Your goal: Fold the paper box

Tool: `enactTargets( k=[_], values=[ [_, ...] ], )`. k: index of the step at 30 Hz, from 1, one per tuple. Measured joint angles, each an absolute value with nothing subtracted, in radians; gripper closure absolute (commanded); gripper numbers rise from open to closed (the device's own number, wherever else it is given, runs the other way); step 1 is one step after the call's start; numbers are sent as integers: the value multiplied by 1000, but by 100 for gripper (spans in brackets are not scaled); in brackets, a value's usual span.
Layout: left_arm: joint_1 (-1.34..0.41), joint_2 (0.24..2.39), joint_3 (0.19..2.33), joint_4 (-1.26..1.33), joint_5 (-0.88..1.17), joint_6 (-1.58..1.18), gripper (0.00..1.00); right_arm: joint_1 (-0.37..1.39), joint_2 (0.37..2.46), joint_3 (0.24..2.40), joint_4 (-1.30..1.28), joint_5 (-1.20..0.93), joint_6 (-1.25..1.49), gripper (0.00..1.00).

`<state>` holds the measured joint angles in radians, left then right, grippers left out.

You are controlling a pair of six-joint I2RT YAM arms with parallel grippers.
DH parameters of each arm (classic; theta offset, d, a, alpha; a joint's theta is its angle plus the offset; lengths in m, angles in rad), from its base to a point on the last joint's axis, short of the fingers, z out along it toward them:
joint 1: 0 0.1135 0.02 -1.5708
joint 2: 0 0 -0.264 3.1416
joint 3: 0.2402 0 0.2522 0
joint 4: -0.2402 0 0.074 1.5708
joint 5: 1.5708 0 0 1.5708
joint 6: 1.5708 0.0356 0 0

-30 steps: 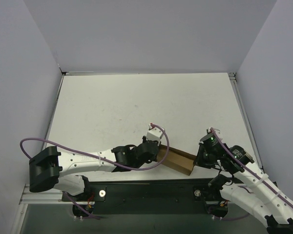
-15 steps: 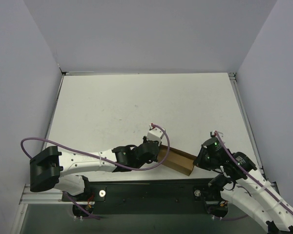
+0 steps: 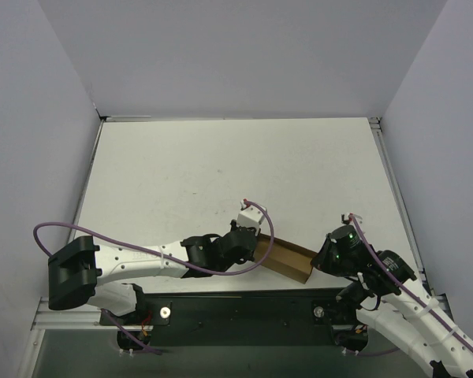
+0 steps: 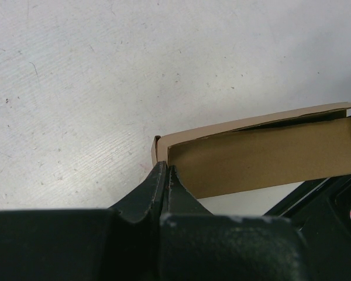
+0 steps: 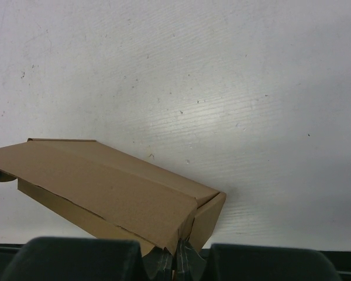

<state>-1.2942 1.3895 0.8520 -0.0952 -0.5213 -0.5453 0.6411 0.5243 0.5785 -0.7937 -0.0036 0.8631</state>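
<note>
Both ends of the paper box [image 3: 284, 260] are pinched tight, left hand [image 4: 164, 168] on one, right hand [image 5: 179, 250] opposite.

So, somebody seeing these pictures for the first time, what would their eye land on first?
The brown paper box stands out at once, a long open shape near the front edge of the white table, held between the two arms. The left gripper is pinched shut at one end of it, and the right gripper clamps the flap at the other end.
</note>
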Motion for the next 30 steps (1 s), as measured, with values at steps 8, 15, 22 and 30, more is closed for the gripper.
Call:
enactTargets(
  k=[8, 15, 22, 30],
  values=[
    [-1295, 1390, 852, -96, -522, -546, 100, 641, 522, 582, -804, -5, 855, 100],
    [-1295, 1390, 854, -98, -521, -546, 100, 641, 536, 593, -820, -6, 836, 100],
    [-1295, 1394, 861, -105, -522, -546, 100, 643, 540, 595, -823, -5, 833, 100],
    [-1295, 1403, 874, -117, -523, -544, 100, 729, 571, 607, -837, 62, 849, 100]
  ],
)
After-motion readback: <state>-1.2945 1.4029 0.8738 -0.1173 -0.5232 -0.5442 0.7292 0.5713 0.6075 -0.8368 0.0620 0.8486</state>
